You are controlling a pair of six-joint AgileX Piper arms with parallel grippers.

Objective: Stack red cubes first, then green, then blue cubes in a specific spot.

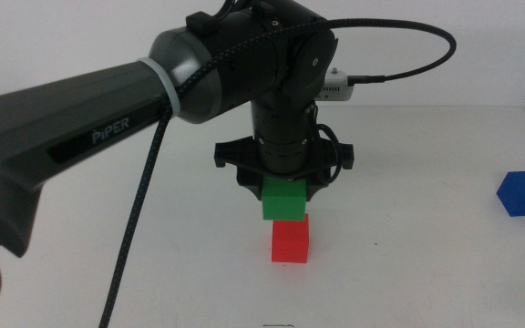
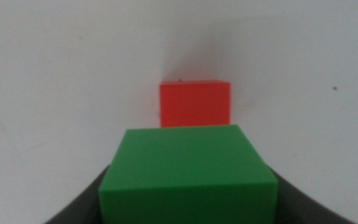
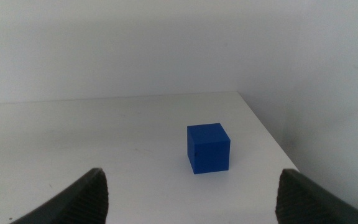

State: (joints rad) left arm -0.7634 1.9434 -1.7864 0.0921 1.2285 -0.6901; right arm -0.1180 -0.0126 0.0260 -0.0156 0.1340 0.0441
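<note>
Left gripper [image 1: 285, 187] found over mid-table, jaws clamped on green [image 1: 285, 200]. Green held directly above red [image 1: 291, 240], underside still several centimetres above red's top. Green sat slightly off toward the arm's side of red, not flush on every edge. In the left wrist view, green [image 2: 188, 171] filled the space between the jaws, with red [image 2: 195, 104] just beyond and below it.

Red rested on the bare white table [image 1: 408, 273], presumably at the chosen spot. Cubes being equal-sided, no long axis to consider; only edge alignment mattered.

Judged: second step in hand, green placement close to complete. Next move likely to call for lowering and perhaps squaring, then release. Risk noted: offset could leave green overhanging, or red nudged on release.

Blue [image 1: 524, 194] lay well apart near the table's right edge, untouched. Right gripper [image 3: 191, 193] out of the middle view; jaws spread wide, with blue [image 3: 208, 148] ahead and roughly centred between them. Right arm clearly nearer to blue. Nothing seen in the way between blue and stack.
</note>
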